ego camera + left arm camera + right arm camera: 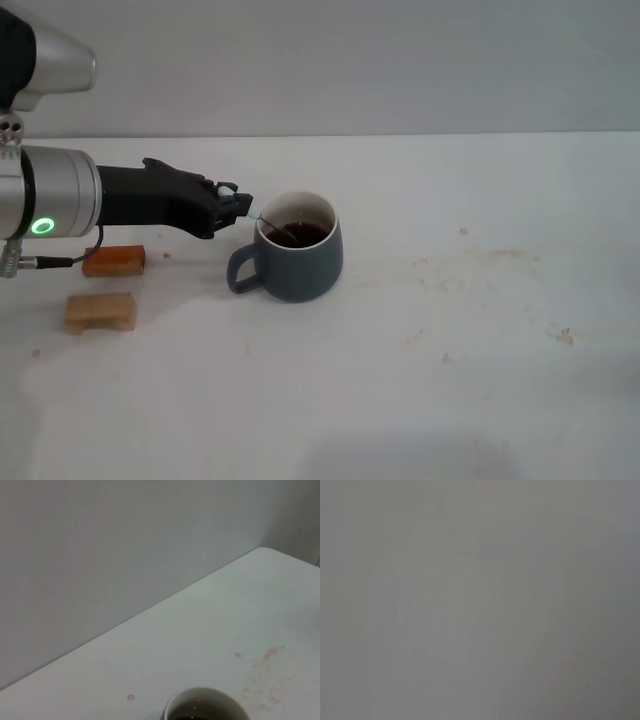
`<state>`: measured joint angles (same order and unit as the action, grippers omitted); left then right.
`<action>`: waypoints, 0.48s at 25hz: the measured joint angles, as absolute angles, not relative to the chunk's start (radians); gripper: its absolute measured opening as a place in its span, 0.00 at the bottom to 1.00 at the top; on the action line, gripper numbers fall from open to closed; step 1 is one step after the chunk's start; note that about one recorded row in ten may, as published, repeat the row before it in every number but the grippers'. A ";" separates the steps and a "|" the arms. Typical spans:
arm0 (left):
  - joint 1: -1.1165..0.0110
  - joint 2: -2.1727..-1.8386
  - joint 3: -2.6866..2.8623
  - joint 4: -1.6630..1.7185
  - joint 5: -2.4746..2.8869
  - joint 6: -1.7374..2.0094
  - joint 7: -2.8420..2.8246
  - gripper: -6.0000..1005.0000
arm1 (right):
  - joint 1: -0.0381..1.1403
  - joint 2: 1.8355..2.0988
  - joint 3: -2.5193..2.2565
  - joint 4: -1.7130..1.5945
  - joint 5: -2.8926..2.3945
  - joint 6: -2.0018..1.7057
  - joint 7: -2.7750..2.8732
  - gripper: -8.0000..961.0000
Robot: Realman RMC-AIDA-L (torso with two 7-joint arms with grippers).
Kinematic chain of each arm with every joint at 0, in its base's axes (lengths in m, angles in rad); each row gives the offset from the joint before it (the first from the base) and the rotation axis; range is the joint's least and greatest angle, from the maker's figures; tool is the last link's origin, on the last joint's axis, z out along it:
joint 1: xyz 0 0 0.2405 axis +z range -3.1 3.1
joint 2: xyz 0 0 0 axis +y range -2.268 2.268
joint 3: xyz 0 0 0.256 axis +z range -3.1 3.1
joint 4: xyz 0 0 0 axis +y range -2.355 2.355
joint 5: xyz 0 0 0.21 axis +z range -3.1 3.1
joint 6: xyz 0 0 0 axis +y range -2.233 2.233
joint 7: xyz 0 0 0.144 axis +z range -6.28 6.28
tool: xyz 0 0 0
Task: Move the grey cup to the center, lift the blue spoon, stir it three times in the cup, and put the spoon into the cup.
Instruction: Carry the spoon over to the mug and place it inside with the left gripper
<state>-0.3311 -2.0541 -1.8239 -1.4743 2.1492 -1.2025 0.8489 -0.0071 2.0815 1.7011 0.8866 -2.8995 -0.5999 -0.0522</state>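
The grey cup (293, 249) stands upright near the table's middle, handle toward the front left, with dark liquid inside. My left gripper (243, 207) hovers just left of its rim, shut on the pale handle of the blue spoon (272, 226). The spoon slants down over the rim with its bowl in the liquid. In the left wrist view the cup's white rim (206, 703) and some of the dark liquid show at the picture's edge. My right gripper does not appear in any view; its wrist view shows plain grey.
Two wooden blocks lie at the left: an orange-brown one (114, 261) and a paler one (100, 312) nearer the front. The white table (480, 340) carries faint brown stains on its right side. A grey wall rises behind it.
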 joint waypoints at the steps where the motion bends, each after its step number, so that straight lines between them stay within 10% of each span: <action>1: -0.331 -2.054 -1.824 -1.474 2.149 -1.202 0.849 0.18 | -0.006 2.081 1.701 0.887 -2.900 -0.600 -0.052 0.05; 12: -0.386 -2.053 -1.835 -1.390 2.159 -1.163 0.878 0.18 | -0.008 2.080 1.701 0.885 -2.903 -0.600 -0.052 0.05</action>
